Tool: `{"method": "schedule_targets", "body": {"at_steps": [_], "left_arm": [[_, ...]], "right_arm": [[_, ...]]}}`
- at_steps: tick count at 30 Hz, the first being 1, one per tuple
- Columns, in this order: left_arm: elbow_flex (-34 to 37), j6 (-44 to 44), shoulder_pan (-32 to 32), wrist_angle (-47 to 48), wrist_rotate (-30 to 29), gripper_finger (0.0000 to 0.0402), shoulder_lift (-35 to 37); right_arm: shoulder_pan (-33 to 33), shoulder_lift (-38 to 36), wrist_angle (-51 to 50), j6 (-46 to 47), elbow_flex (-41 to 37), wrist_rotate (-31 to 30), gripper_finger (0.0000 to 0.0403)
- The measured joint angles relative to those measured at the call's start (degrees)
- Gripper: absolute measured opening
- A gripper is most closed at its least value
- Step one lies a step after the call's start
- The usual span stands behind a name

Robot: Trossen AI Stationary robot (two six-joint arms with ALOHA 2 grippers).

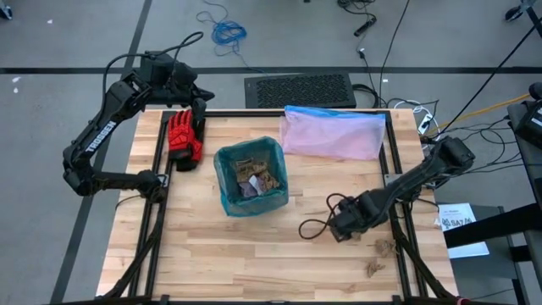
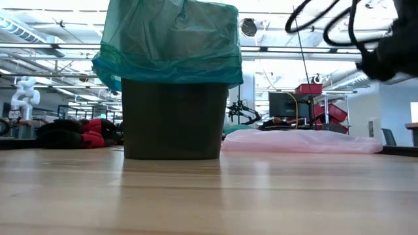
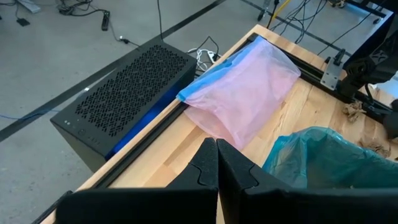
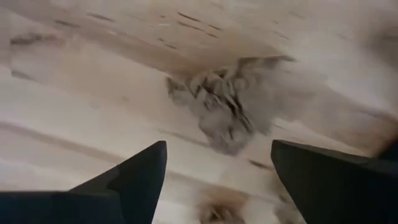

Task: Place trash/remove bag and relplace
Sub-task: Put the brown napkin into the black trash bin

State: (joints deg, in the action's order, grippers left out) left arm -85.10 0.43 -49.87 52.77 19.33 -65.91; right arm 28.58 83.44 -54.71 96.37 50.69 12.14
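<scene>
The thin teal-green plastic bag [image 1: 251,178] lines the dark bin [image 2: 172,117] in the middle of the wooden bench [image 1: 254,254] (brown scraps lie inside); the right gripper [image 4: 217,171] hangs low over a crumpled brown paper scrap [image 4: 227,106], fingers wide apart, holding nothing; the left gripper [image 3: 216,168] waits at the bench's far left edge near a red glove [image 1: 184,140], fingers pressed together.

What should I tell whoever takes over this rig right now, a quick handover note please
Left gripper: jaws shut, empty, parked over the table's far left edge beside the red glove.
Right gripper: jaws open, low over a crumpled brown paper scrap on the table's near right part, not gripping it.
Bin stands mid-table, lined with the teal bag; some trash already inside. Pink bag lies flat behind it.
Done: some scraps binned.
Left: bin the scraps still on the table, pull the teal bag, reline the bin.
</scene>
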Motion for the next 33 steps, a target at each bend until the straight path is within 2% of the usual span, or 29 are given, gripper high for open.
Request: {"method": "schedule_targets", "body": {"at_steps": [6,10,13,16,21,28,33], "left_arm": [[0.00,-0.02,0.00,0.03,0.00,0.0000,0.00],[0.00,-0.04,0.00,0.05,-0.01,0.0000,0.00],[0.00,-0.07,0.00,0.11,-0.02,0.0000,0.00],[0.00,-0.07,0.00,0.16,-0.02,0.0000,0.00],[0.00,-0.07,0.00,0.11,-0.02,0.0000,0.00],[0.00,-0.04,0.00,0.00,-0.01,0.0000,-0.04],[0.00,-0.04,0.00,0.02,-0.02,0.0000,-0.07]], "right_arm": [[0.46,-0.01,12.34,7.04,-9.68,-0.23,0.0280],[0.39,-0.31,16.36,10.24,-13.38,-0.56,0.0272],[0.19,-0.31,16.03,12.09,-13.74,-2.07,0.0236],[-0.89,-0.27,16.03,13.04,-13.58,-2.15,0.0168],[-2.56,0.05,16.90,10.07,-11.64,-5.72,0.0023],[-6.12,0.04,16.43,7.78,-3.32,-12.18,0.0002],[-9.47,0.02,10.16,6.87,6.55,-19.36,0.0001]]}}
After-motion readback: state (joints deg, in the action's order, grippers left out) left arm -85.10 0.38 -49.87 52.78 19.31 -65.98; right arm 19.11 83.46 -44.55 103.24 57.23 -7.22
